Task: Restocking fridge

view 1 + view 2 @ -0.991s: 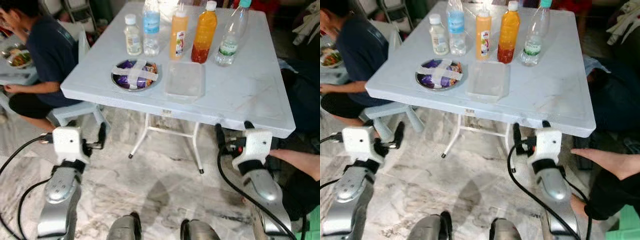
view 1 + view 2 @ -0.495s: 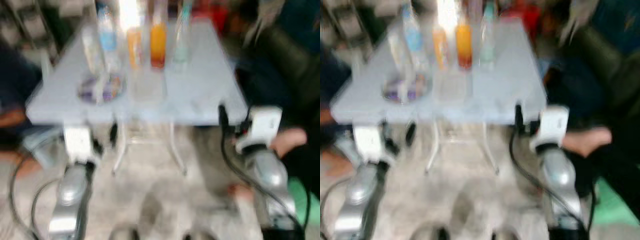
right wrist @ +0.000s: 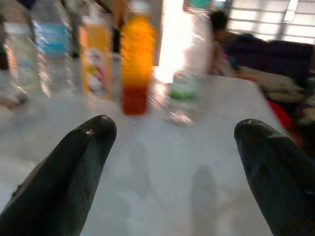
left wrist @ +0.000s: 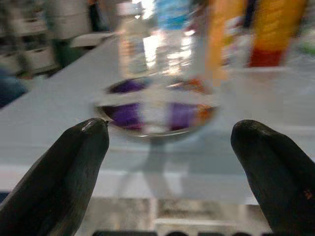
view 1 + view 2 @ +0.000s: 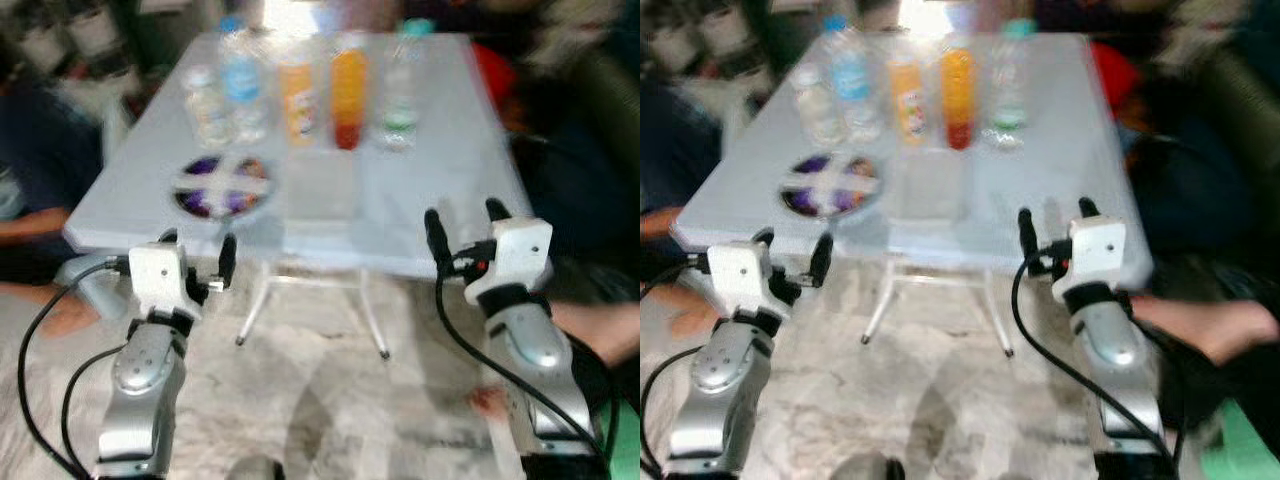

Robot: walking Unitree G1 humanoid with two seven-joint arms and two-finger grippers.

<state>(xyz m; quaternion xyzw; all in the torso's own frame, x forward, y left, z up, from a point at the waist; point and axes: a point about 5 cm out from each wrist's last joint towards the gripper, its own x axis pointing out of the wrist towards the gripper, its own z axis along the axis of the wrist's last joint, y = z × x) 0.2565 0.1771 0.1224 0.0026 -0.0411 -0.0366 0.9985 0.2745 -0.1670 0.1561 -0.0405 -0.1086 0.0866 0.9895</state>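
- Approach is what has changed: a second ago the right gripper hung lower, though already above the table top; now the table (image 5: 450, 190) sits closer and more square ahead, though the picture is blurred as the robot walks.
- The left gripper (image 5: 196, 255) is raised just short of the near table edge, fingers spread wide with nothing between them; straight ahead of it lies the foil-taped dish (image 4: 155, 110) with purple contents.
- The right gripper (image 5: 466, 228) is likewise wide open and empty, held up at the near edge; ahead of it and a little toward the other arm stands the orange juice bottle (image 3: 135, 64), with the green-labelled clear bottle (image 3: 183, 88) almost dead ahead.
- Between the two grippers, just past the edge, lies a clear flat container (image 5: 322, 185); beyond it stand the yellow-labelled bottle (image 5: 298, 100), a blue-labelled water bottle (image 5: 242, 85) and a small clear bottle (image 5: 205, 105).
- A seated person (image 5: 30, 170) is beside the table, outboard of the left gripper.
- I judge no item is yet picked; the robot looks to be lining up for a first grasp, and the fridge is yet to be reached.
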